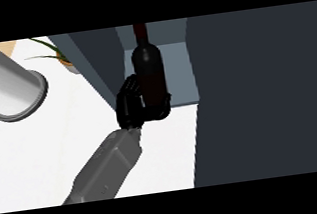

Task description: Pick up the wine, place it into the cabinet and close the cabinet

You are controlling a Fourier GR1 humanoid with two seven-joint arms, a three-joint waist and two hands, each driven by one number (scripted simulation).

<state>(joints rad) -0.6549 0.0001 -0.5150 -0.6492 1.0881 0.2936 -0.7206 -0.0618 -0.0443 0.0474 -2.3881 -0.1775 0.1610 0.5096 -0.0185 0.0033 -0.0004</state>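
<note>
Left robot hand [133, 105] is curling round the wine bottle [148, 65] near its base, holding it inside the open cabinet [179, 76]. Judged rigid, heavy, slippery, fragile glass; the body just above the fingers is offering the safest hold.

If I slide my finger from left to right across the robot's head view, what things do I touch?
Grey cylinder → potted plant → robot hand curled round the wine bottle → dark cabinet door.
</note>
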